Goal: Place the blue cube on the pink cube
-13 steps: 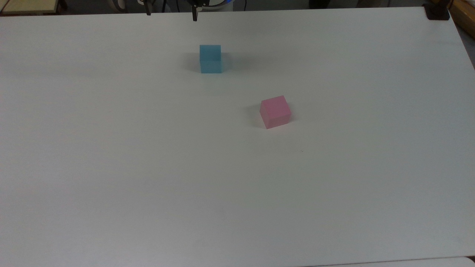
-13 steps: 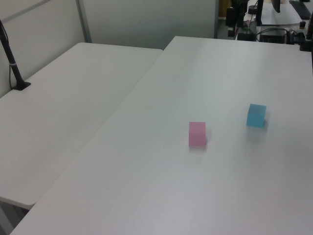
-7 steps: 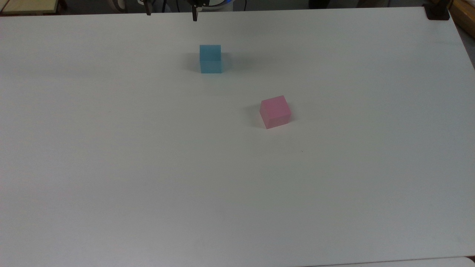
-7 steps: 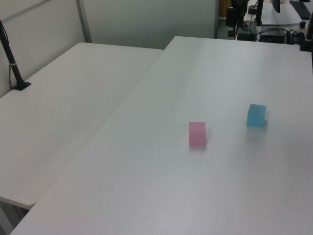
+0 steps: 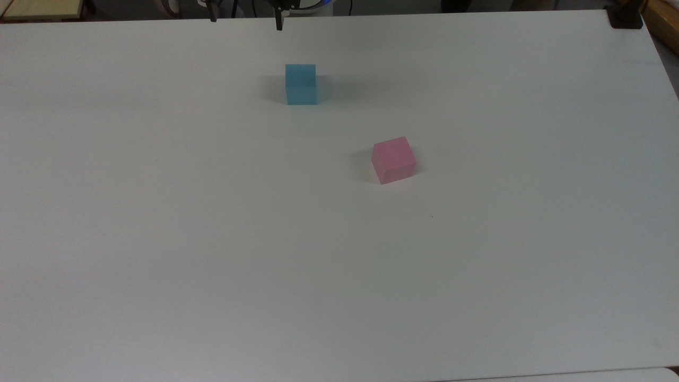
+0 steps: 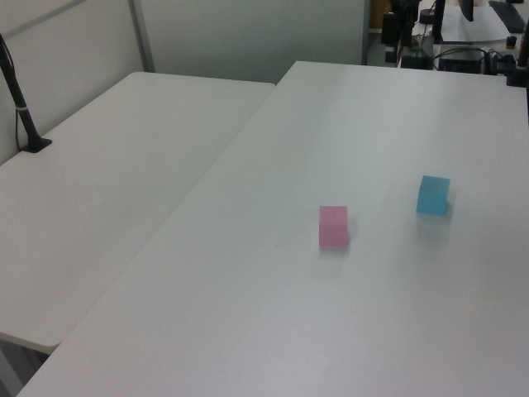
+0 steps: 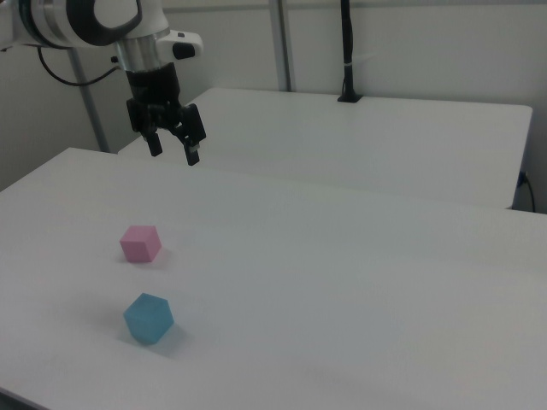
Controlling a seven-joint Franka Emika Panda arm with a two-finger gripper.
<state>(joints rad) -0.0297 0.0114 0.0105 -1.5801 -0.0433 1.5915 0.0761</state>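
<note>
I am steering 1 arm over a white desk (image 5: 159,239). The tool (image 7: 173,147) hangs high in the air with its 2 fingers spread apart and nothing between them. In the top view its fingertips (image 5: 278,24) poke in at the upper edge, above the blue cube.

The blue cube (image 5: 301,84) sits flat on the desk, near the far edge in the top view. The pink cube (image 5: 393,159) sits on the desk too, apart from it, lower and toward the top view's right. In the right view the pink cube (image 7: 140,243) lies beyond the blue cube (image 7: 149,318), and the tool hovers above and past both. In the left view the pink cube (image 6: 333,226) is to the left view's left of the blue cube (image 6: 433,195).

Nothing has been picked up yet, so I judge the whole task is ahead: descend, grip, carry, stack.

What could go wrong, as I see it:
- The blue cube looks turned differently in each view, so I may misjudge its angle and close on corners, twisting or squirting it out.
- Coming down off centre, 1 finger could land on top and shove the cube away.
- The pink cube sits rotated against the blue one; placing without matching that turn leaves overhang.
- Both cubes are the same size, so a small offset or an early release could tip the blue cube off, or nudge the pink cube sideways.
</note>
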